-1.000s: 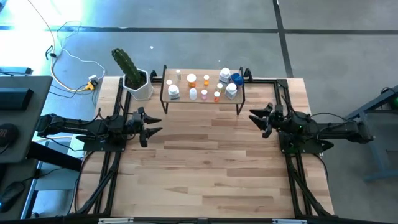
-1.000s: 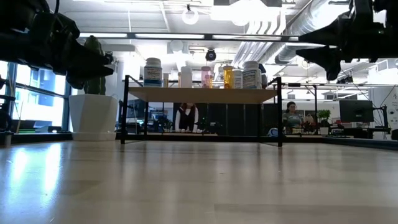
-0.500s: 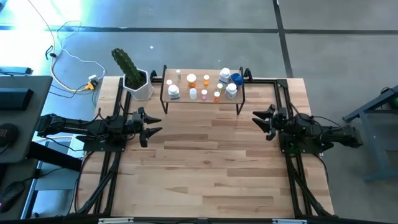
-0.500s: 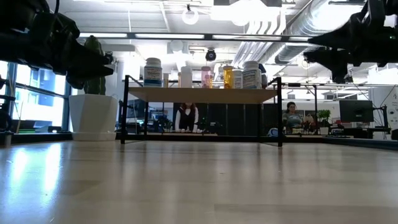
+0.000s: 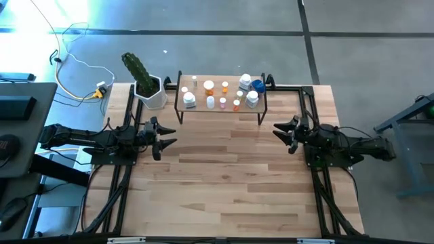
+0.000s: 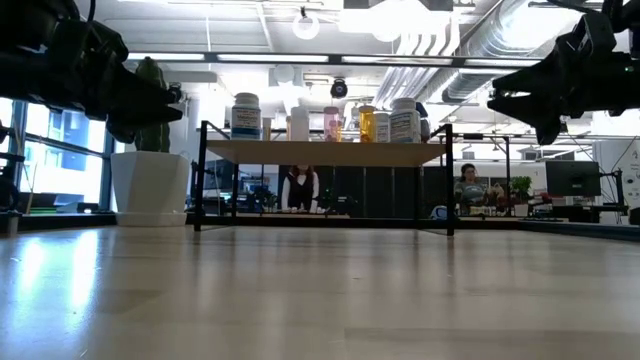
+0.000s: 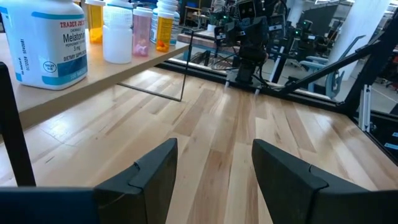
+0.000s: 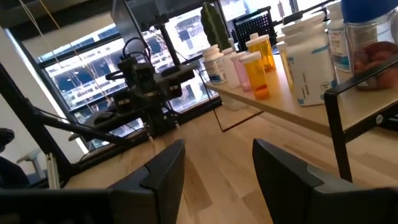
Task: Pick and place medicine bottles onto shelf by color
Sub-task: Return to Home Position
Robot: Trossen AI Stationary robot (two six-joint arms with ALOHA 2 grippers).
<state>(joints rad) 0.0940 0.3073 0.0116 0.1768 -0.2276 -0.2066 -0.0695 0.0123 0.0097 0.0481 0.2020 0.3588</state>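
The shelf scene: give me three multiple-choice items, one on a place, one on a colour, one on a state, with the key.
1. Where do the medicine bottles stand?
A on the shelf
B on the floor
C in a drawer

2. What colour is the lid of the jar at the shelf's right end?
A green
B blue
C black

3. How is the left gripper?
A shut on a bottle
B open, empty
C out of view

Key: 1 A, the high view shows all of them on the board; 2 B, the lid shows blue from above; 3 B, its wrist view shows it spread with nothing held.
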